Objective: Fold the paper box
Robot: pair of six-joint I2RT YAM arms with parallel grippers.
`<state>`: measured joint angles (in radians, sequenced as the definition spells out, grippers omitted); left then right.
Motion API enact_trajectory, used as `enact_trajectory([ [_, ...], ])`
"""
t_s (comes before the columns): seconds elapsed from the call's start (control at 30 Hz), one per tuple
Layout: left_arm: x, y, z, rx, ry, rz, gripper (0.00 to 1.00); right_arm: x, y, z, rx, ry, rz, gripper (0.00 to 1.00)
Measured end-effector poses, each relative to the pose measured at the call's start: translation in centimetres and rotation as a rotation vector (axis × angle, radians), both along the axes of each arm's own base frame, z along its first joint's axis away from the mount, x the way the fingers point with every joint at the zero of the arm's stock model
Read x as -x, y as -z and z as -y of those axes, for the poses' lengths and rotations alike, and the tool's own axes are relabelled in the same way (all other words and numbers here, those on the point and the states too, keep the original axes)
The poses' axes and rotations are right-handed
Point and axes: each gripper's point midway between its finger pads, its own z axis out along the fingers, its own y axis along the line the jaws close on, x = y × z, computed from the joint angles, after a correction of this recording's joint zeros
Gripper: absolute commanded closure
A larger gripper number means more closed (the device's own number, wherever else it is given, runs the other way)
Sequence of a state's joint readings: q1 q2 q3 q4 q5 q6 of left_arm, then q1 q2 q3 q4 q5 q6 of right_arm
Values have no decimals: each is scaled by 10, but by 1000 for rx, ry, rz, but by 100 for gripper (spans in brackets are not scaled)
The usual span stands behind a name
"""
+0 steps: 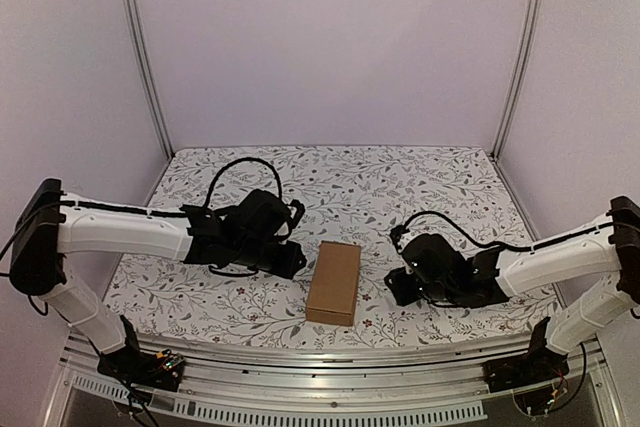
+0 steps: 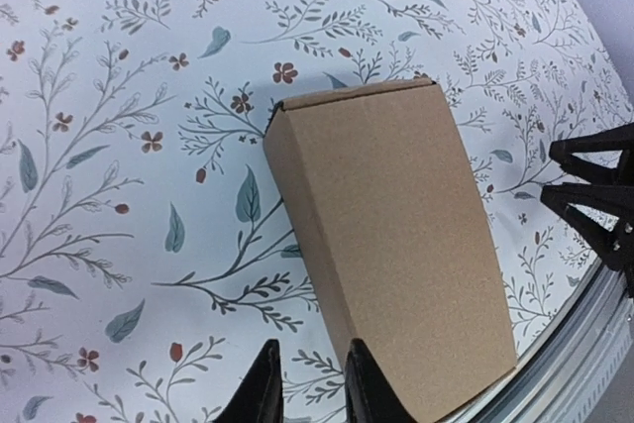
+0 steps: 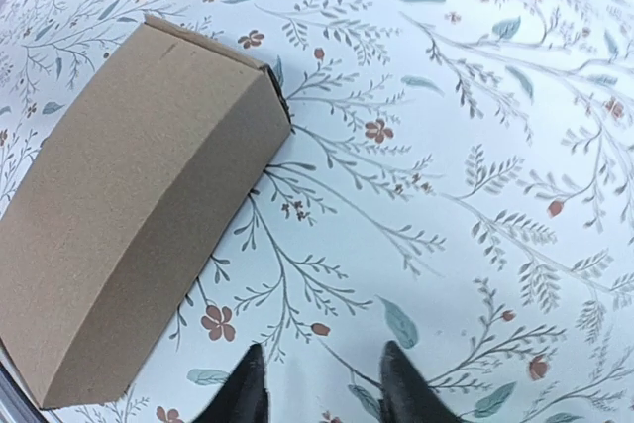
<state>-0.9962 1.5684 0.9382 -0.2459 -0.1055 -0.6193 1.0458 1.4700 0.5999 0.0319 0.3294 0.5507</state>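
The paper box (image 1: 334,282) is a closed brown carton lying flat on the floral cloth between both arms, close to the table's front edge. My left gripper (image 1: 292,260) sits just left of it. In the left wrist view the box (image 2: 396,245) fills the middle, and the left gripper (image 2: 312,369) stands slightly open with nothing between its fingers; the right finger (image 2: 362,383) is in the air, clear of the box. My right gripper (image 1: 396,289) rests right of the box. In the right wrist view it (image 3: 322,369) is open over bare cloth, apart from the box (image 3: 129,215).
The floral cloth (image 1: 400,197) covers the table. A metal rail (image 1: 330,357) runs along the front edge, just beyond the box's near end. Pale walls and two aluminium posts (image 1: 145,47) close in the back and sides. The right gripper's black fingers (image 2: 594,195) show in the left wrist view.
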Motion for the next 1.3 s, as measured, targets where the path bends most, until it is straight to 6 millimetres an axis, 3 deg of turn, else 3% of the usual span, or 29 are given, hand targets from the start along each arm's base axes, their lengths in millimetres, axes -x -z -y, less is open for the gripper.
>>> enact_trajectory([
  [0.03,-3,-4,-3,-2,-5,10,66,-1,-9,3,9,4,17,35],
  [0.1,-10,-14,-8,-8,-13,32,53,-4,-24,7,16,19,43,22],
  [0.13,-14,-19,-10,-12,-19,41,42,-8,-36,9,29,21,70,15],
  [0.17,-18,-23,-11,-20,-18,54,14,-10,-44,11,33,27,87,4],
  [0.2,-23,-28,-12,-26,-22,67,2,-12,-53,13,43,33,108,2],
  [0.5,-64,-81,-39,-65,-90,140,1,-34,-147,47,122,124,305,1],
  [0.67,-79,-122,-59,-72,-118,200,0,-62,-187,86,116,223,312,1],
  [0.83,-87,-150,-89,-85,-155,235,0,-83,-201,141,76,333,239,1],
  [1.03,-86,-157,-119,-119,-180,224,0,-83,-212,194,5,430,158,1],
  [1.3,-70,-151,-132,-152,-126,220,0,-61,-209,215,21,479,138,1],
])
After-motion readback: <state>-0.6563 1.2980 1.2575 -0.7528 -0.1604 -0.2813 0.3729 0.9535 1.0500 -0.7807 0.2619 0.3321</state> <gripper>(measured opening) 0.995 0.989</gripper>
